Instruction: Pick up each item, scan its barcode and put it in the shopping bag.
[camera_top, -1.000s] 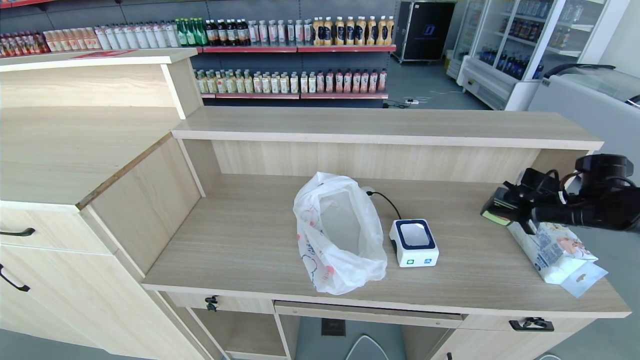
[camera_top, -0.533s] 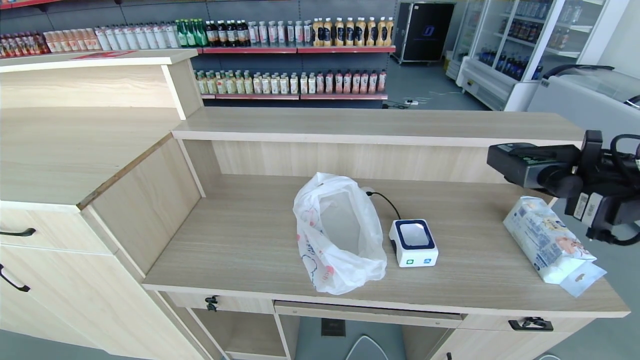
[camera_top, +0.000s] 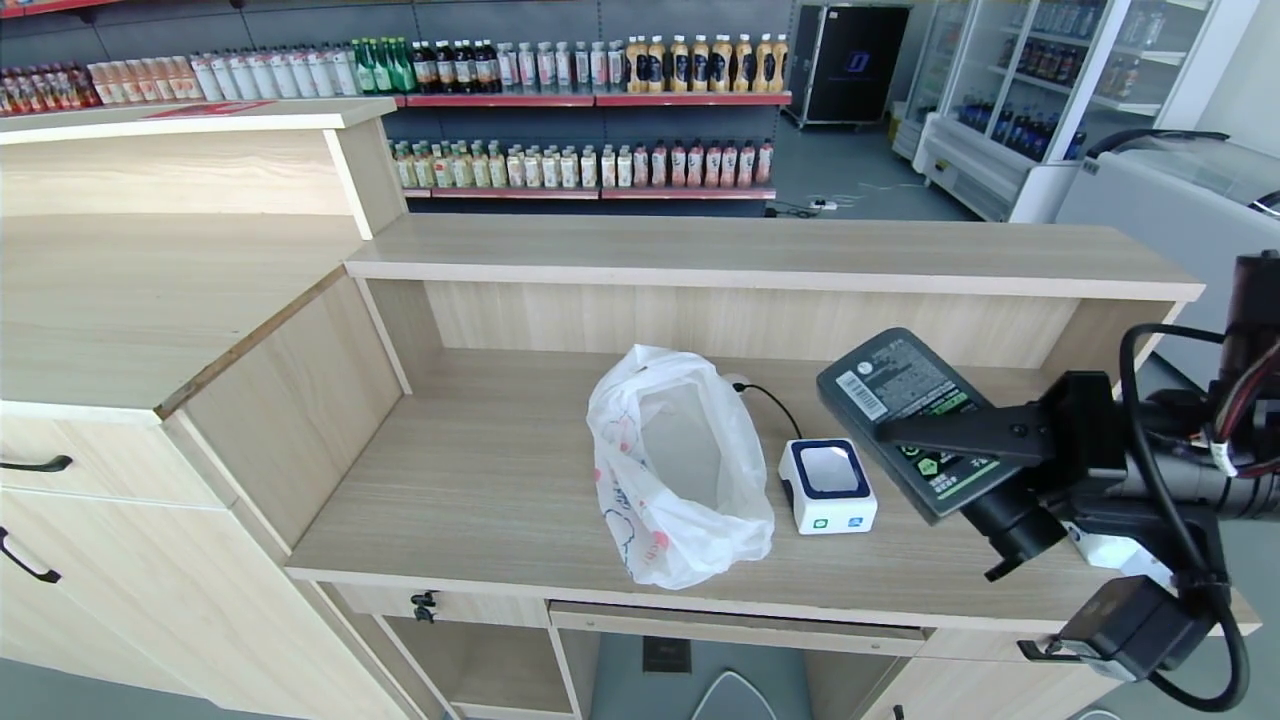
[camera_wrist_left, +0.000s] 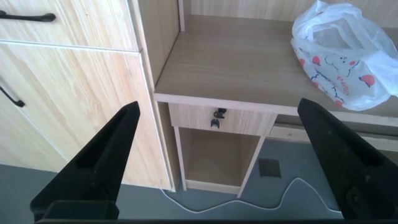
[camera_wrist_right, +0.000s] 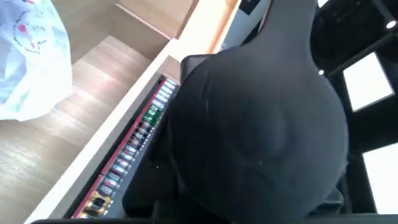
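Observation:
A dark flat pump bottle with a white barcode label hangs tilted above the counter, just right of the white scanner (camera_top: 827, 485). My right gripper (camera_top: 935, 438) is shut on it, one finger lying across its printed face. From the right wrist, the bottle (camera_wrist_right: 261, 124) is a dark mass close to the lens. The white shopping bag (camera_top: 680, 465) stands open left of the scanner. My left gripper (camera_wrist_left: 217, 155) is open and holds nothing, high in front of the counter's left end, with the shopping bag (camera_wrist_left: 345, 53) farther off.
A white snack package (camera_top: 1105, 545) lies at the counter's right end, mostly hidden behind my right arm. A raised ledge (camera_top: 760, 255) runs along the counter's back and a taller cabinet (camera_top: 150, 300) stands on the left. The scanner's cable (camera_top: 770, 395) trails backward.
My right arm rose from beside the white package and swung left with the dark bottle toward the scanner, turning its label side up. The white package is now mostly covered by the arm.

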